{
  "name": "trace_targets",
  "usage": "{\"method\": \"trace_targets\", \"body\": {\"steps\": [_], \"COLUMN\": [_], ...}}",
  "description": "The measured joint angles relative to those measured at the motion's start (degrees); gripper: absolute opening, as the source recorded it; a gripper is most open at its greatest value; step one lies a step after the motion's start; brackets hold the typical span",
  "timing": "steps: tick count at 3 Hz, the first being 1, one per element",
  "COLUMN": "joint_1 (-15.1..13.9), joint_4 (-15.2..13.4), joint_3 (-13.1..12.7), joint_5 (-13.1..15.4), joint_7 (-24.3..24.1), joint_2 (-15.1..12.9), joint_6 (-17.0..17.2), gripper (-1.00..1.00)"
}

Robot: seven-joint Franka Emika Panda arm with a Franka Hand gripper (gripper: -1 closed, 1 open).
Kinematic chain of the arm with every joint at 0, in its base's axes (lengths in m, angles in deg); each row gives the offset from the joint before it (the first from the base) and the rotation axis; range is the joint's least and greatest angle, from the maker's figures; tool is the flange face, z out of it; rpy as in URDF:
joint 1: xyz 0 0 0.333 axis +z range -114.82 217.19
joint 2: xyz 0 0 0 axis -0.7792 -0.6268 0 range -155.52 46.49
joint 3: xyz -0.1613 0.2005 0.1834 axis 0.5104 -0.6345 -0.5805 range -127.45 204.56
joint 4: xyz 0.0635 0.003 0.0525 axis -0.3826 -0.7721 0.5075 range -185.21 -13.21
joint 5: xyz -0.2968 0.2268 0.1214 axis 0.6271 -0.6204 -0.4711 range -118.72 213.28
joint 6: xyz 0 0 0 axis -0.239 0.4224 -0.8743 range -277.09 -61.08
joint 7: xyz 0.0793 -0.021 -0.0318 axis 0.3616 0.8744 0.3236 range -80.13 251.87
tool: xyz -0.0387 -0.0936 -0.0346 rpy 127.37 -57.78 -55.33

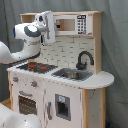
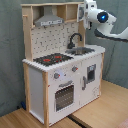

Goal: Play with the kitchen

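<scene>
1 toy kitchen (image 1: 65, 90), 1 faucet (image 2: 75, 39), 2 knobs (image 2: 65, 73), 1 gripper (image 1: 48, 25)

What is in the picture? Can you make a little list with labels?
toy: the kitchen, white and light wood
stovetop: black with red rings
sink: black faucet behind it
hood: grey, above the stovetop
oven door: shut
robot arm: white, raised by the upper shelf

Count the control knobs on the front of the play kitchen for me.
2 knobs, both below the stovetop and above the oven door: one nearer the corner, one toward the sink. None seems hidden.
</scene>
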Motion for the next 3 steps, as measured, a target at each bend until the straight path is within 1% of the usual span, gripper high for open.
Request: {"method": "trace_targets", "body": {"steps": [1,2,3], "joint_1": [-2.6,-5.8,-9.6], "joint_4": [3.9,7.6,11.1], "joint_3": [-2.7,-5.8,-8.5], "joint_5": [0.0,0.0,0.0], "joint_7": [0.0,-0.1,-0.8], "joint_2": [-2.0,-3.7,-4.6], "joint_6": [0.0,-0.2,-0.5], "gripper": [-1.00,-1.00,-1.00]}}
